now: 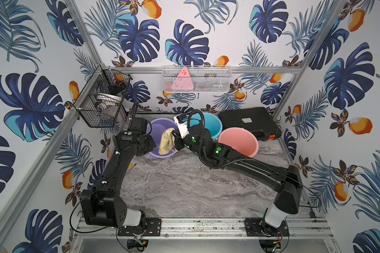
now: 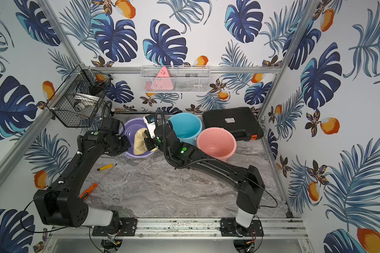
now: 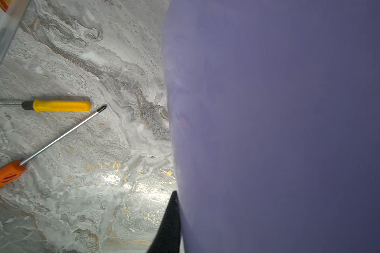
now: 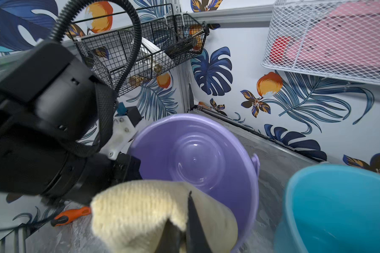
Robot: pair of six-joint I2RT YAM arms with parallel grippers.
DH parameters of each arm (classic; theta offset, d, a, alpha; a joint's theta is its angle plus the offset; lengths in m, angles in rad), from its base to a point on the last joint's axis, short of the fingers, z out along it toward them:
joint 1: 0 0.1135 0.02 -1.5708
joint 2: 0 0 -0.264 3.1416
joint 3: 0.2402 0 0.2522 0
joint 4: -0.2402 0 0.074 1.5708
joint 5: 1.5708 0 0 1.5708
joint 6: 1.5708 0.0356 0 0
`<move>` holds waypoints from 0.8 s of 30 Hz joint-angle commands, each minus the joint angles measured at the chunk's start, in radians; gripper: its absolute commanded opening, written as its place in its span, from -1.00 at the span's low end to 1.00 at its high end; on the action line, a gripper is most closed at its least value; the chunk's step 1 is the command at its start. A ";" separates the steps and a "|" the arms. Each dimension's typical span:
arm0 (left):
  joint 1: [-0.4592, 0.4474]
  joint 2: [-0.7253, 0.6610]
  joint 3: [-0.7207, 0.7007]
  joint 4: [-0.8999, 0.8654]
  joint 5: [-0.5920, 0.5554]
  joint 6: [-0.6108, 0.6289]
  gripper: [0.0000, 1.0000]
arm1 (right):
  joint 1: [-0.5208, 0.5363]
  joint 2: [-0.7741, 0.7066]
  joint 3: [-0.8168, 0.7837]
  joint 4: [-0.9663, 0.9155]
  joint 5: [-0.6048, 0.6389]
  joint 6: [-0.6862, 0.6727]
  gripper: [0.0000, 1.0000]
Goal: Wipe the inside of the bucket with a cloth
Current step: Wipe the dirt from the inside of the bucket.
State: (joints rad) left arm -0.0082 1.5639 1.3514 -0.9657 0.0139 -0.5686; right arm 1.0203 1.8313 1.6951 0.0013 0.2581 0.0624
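1. Yellow screwdriver (image 2: 105, 167) and orange screwdriver (image 3: 7, 174): loose on the marble tabletop (image 1: 184, 186), well to the left of the work. Not part of this job.
2. My left gripper (image 1: 150, 142): clamped on the left rim of the purple bucket (image 1: 157, 129). In the left wrist view one finger lies against the outer wall.
3. Purple bucket: at the back left of the tabletop, inside bare and glossy. I judge it light, stiff and smooth, so it is likely to slide or twist when pushed. The rim hold is what steadies it.
4. Cloth (image 1: 167, 141): pale tan, hanging at the bucket's mouth on its right side, with the lower end over the near rim. It is thin, soft and limp, so I expect it to bunch rather than press flat. It is best held by a gathered fold, leaving a loose flap to drag along the wall.
5. My right gripper (image 4: 182, 234): closed on the cloth's bunched upper part, just beside the bucket's right rim.
6. Blue bucket (image 1: 208, 124) and pink bucket (image 1: 239, 142): to the right of the purple one, and close enough to crowd my right arm.
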 commanded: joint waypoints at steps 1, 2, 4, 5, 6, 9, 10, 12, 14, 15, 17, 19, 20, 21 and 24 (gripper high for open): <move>-0.003 -0.016 -0.007 0.035 0.104 0.032 -1.00 | -0.002 0.123 0.128 -0.086 0.052 -0.070 -1.00; -0.003 -0.019 -0.011 0.033 0.125 0.033 -1.00 | -0.002 0.154 0.154 -0.092 0.054 -0.088 -1.00; -0.003 -0.015 -0.008 0.022 0.180 0.041 -1.00 | -0.002 0.236 0.202 -0.123 0.043 -0.114 -1.00; -0.003 -0.013 -0.006 0.018 0.205 0.044 -1.00 | -0.002 0.261 0.222 -0.140 0.049 -0.120 -1.00; -0.004 -0.012 -0.004 0.014 0.231 0.048 -1.00 | -0.001 0.287 0.234 -0.154 0.058 -0.118 -1.00; -0.003 -0.014 -0.003 0.007 0.296 0.048 -1.00 | -0.003 0.317 0.197 -0.123 0.082 -0.130 -1.00; -0.004 -0.016 -0.003 0.006 0.311 0.046 -1.00 | -0.003 0.321 0.180 -0.110 0.088 -0.135 -1.00; -0.004 -0.018 -0.003 0.007 0.342 0.042 -1.00 | -0.003 0.335 0.156 -0.093 0.118 -0.140 -1.00; -0.004 -0.012 0.001 -0.001 0.364 0.044 -1.00 | -0.006 0.363 0.166 -0.100 0.157 -0.146 -1.00; -0.004 -0.013 -0.003 0.001 0.375 0.043 -1.00 | -0.009 0.384 0.178 -0.112 0.176 -0.151 -1.00; -0.008 -0.017 -0.016 0.012 0.393 0.037 -1.00 | -0.011 0.435 0.219 -0.136 0.216 -0.168 -1.00; -0.015 -0.019 -0.026 0.013 0.396 0.036 -1.00 | -0.017 0.500 0.279 -0.164 0.297 -0.187 -1.00; -0.018 -0.021 -0.030 0.012 0.395 0.036 -1.00 | -0.021 0.533 0.313 -0.200 0.329 -0.191 -1.00; -0.018 -0.022 -0.036 0.014 0.396 0.036 -1.00 | -0.026 0.565 0.355 -0.232 0.360 -0.190 -1.00; -0.019 -0.026 -0.049 0.018 0.395 0.036 -1.00 | -0.049 0.647 0.472 -0.340 0.456 -0.152 -1.00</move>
State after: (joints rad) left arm -0.0235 1.5478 1.3067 -0.9894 0.3389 -0.5404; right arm 0.9894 2.4298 2.1010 -0.2211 0.5770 -0.1051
